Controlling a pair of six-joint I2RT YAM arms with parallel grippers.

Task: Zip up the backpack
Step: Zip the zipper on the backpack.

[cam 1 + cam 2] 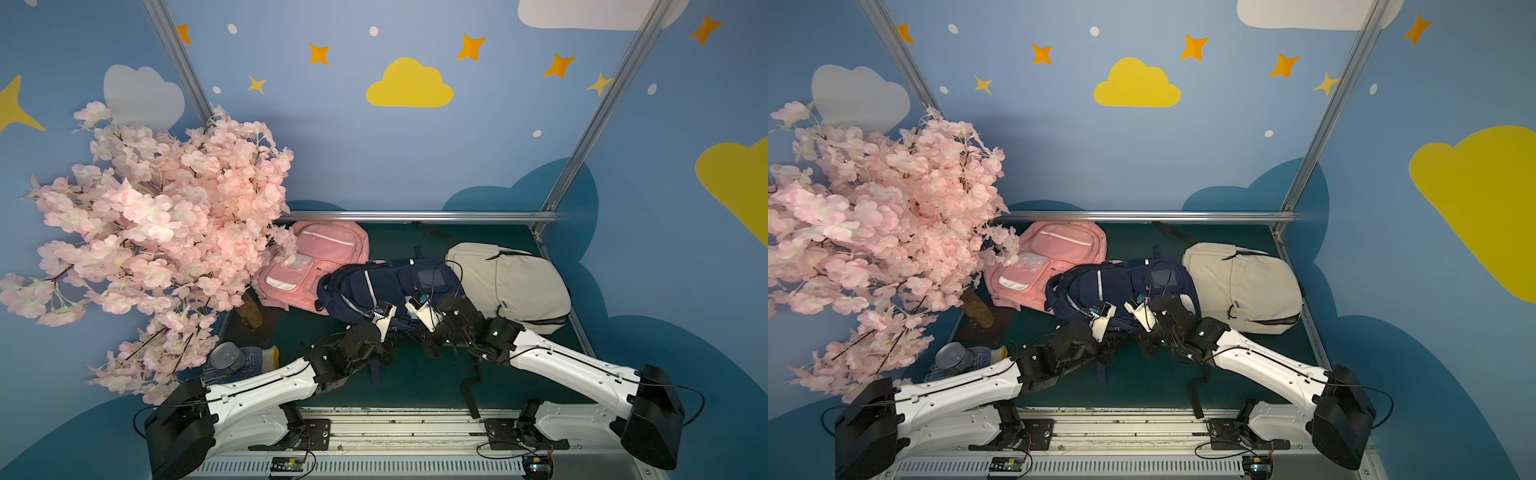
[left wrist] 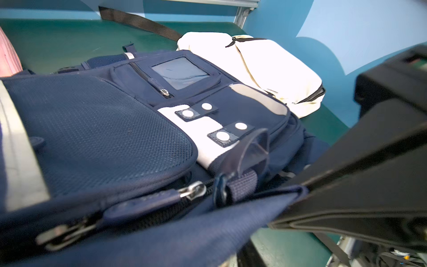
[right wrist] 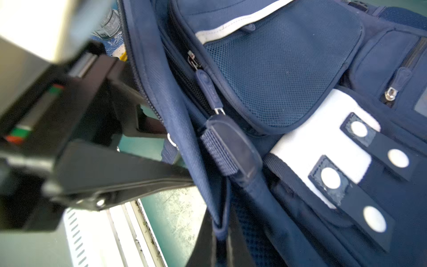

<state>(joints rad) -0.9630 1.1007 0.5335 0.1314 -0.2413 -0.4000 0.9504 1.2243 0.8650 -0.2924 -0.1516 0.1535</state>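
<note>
Green tabletop filled the booth floor in both top views, and a pink cherry-blossom tree spread over its 9 o'clock side. Three bags lay across the far half. A cream backpack was at 2 o'clock and a pink backpack at 11 o'clock, partly under the blossoms. Between them, at the centre, lay the navy backpack, front side up and close against both neighbours. Both arms extended from 6 o'clock to the navy bag's near edge. In the left wrist view the right gripper had its jaws together, clamped on a fold of fabric at the navy bag's edge. In the right wrist view the left gripper had its jaws apart, with green table showing between the fingers. Their tips were hidden behind a piped band of the bag, so whether they touched the fabric could not be told. A tin can sat at 8 o'clock, touching a blue-and-white knit glove near the left arm. On the navy bag, a mesh pocket faced up, and a webbing carry loop sat just beside its rim. A navy zipper pull lay along the zip under that rim.
</note>
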